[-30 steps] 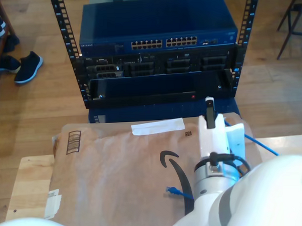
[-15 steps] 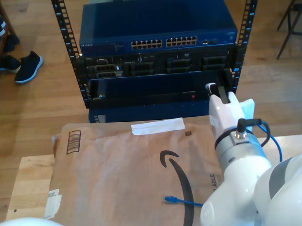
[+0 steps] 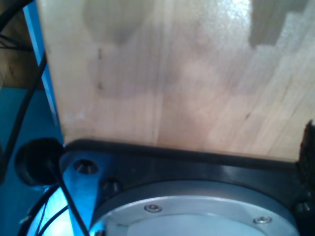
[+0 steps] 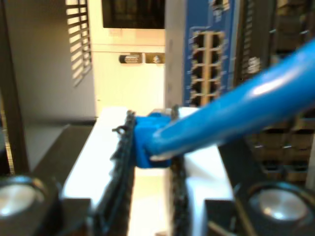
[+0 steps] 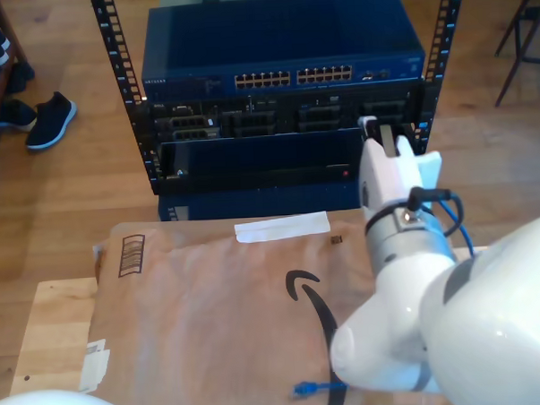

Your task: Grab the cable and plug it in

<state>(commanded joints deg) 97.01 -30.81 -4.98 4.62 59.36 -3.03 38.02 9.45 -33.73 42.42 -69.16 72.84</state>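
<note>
Exterior view looks down toward the rack (image 5: 283, 85); second wrist view faces it close.

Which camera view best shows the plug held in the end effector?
The second wrist view: the translucent blue plug sits clamped between my second end effector, facing the switch ports. The exterior view shows the thin bright blue cable trailing behind that arm, its far plug on the brown paper.

Most of the cable (image 5: 316, 388) behind my second arm, ports blurred.

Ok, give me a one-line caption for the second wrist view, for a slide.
My second gripper holds the blue cable by its plug, facing the ports of the blue network switch.
</note>
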